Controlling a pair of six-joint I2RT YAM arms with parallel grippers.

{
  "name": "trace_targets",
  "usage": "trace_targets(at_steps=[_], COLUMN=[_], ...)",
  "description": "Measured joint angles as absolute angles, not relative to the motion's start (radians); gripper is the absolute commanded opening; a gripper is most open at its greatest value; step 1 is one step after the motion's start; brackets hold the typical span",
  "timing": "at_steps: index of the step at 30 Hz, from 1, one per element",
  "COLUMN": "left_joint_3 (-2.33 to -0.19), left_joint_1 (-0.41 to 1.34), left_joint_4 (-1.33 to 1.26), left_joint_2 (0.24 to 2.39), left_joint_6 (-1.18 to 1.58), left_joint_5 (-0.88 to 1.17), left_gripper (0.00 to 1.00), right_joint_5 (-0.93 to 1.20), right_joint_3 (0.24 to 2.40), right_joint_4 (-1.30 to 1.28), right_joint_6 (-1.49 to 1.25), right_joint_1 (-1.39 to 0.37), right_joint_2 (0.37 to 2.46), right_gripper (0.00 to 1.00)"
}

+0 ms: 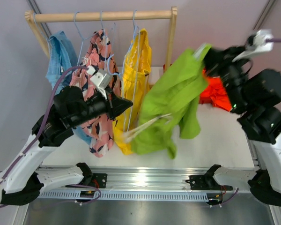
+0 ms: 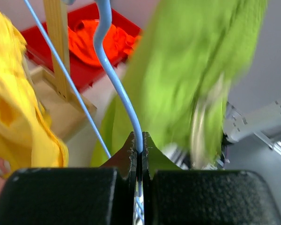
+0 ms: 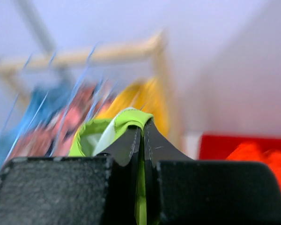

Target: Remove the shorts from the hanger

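From above, the lime green shorts (image 1: pixel 171 101) are hanging stretched in mid-air between the two arms, well off the wooden rail (image 1: pixel 103 16) where the light blue shorts (image 1: pixel 60 56), the pink printed shorts (image 1: pixel 100 47) and the yellow shorts (image 1: pixel 138 61) are hanging in a row. The right end effector (image 1: pixel 207 52) is holding the green pair up high by one edge. The left end effector (image 1: pixel 126 103) is sitting low beside the yellow pair, and a pale drawstring is swinging from the green folds. The orange shorts (image 1: pixel 215 91) are lying at the far right of the worktop (image 1: pixel 220 136). At the left wrist, the fingers are clenching a light blue hanger wire (image 2: pixel 117 84), seemingly anchoring it so the cloth can come free. The green fabric is hanging just beyond it, and the orange pair is sitting in a red bin (image 2: pixel 82 70) past a wooden post (image 2: pixel 58 51). At the right wrist, the picture is blurring, yet the fingers are plainly pinching a fold of lime green cloth – apparently the hold that is parting garment from hanger. The rail and the red bin are showing faintly behind. Whether the pair is fully off the hanger is hard to tell.
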State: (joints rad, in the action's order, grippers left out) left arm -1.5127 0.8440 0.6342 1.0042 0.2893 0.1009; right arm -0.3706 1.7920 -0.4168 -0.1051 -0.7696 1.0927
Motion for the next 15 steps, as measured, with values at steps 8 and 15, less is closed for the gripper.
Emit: trace_targets(at_steps=[8, 15], left_joint_3=[-1.388, -1.380], left_joint_1=[0.860, 0.873], left_joint_4=[0.680, 0.691], left_joint_2=[0.918, 0.982], left_joint_6=[0.332, 0.336], left_joint_5=[0.189, 0.187], left_gripper=[0.00, 0.00], right_joint_5=[-0.407, -0.242], right_joint_3=[2.422, 2.457], right_joint_4=[-0.378, -0.308], right_joint_6=[-0.058, -0.200], right_joint_1=[-0.346, -0.090], right_joint_2=[1.512, 1.759], right_gripper=[0.00, 0.00])
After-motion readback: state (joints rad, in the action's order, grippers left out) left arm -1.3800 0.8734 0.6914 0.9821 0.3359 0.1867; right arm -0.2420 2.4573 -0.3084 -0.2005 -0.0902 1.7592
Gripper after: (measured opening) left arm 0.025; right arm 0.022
